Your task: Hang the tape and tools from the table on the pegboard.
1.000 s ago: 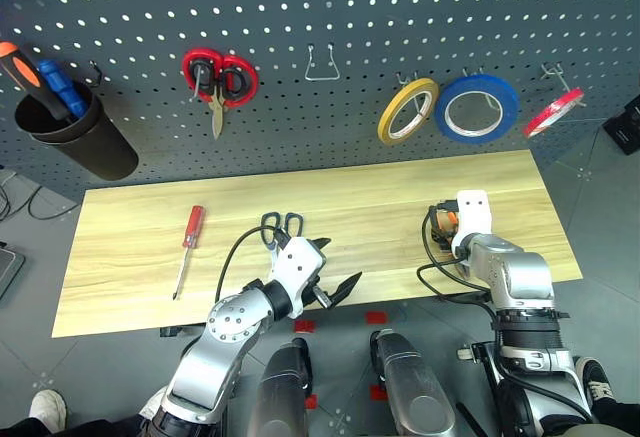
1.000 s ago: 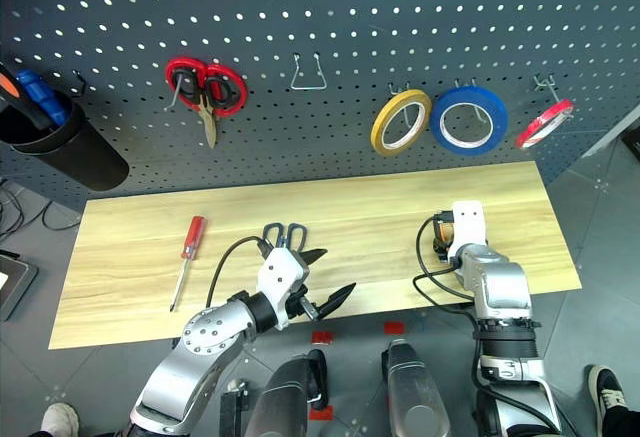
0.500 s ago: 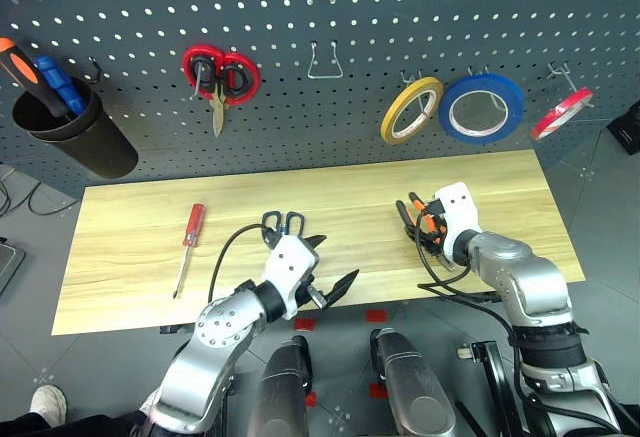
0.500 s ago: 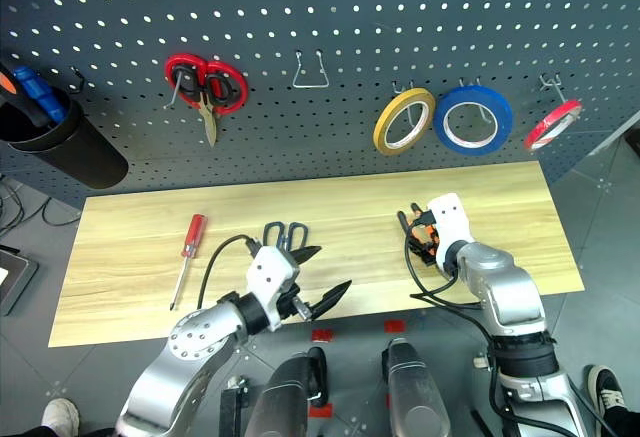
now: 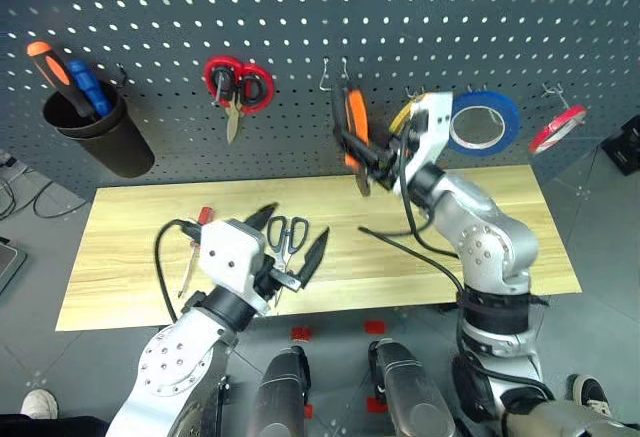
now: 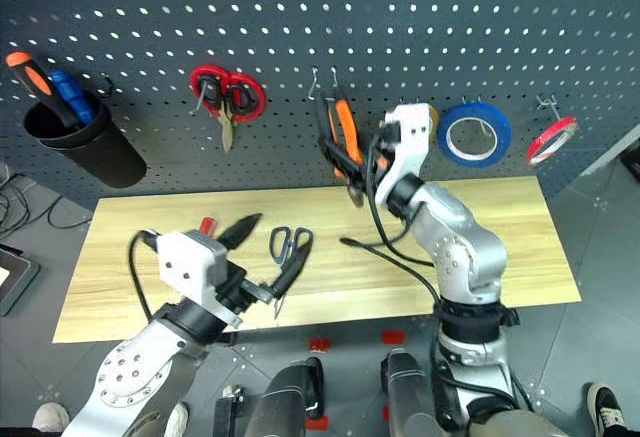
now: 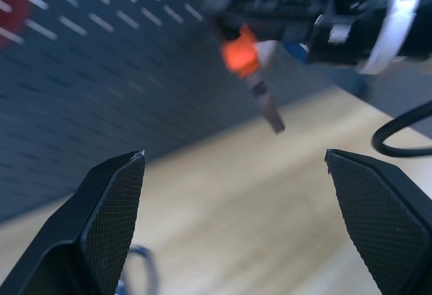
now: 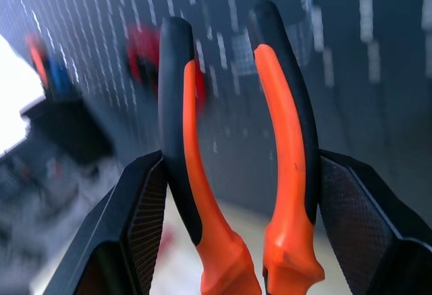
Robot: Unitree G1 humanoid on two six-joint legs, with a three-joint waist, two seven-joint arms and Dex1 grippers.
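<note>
One pair of pliers (image 5: 352, 129) with orange-and-black handles is gripped by the right gripper (image 5: 378, 160), whose two fingers are closed against the outer sides of the handles, as is seen in the right wrist view; the handles are raised against the pegboard (image 5: 300, 37), close under a metal hook (image 5: 335, 67). The left gripper (image 5: 291, 247) is held spread wide above the table (image 5: 480, 237), nothing being clasped between its two fingers (image 7: 108, 221).

Two tools are left on the table: one pair of black-handled scissors (image 5: 287, 234), lying just beyond the left gripper, and one screwdriver (image 5: 195, 252) with a red handle, partly hidden behind the left hand.

Three rolls of tape are hung on the pegboard: one thin red tape (image 5: 557, 129) at the far right, one wide blue roll (image 5: 485, 122) beside it, and one yellow roll (image 5: 404, 113), largely covered by the right gripper. One pair of red-handled scissors (image 5: 238, 87) is hung left of the pliers. One black cup (image 5: 100, 132) is fixed at the far left of the board, in which two screwdrivers are held, one orange (image 5: 50, 67) and one blue (image 5: 88, 87)
</note>
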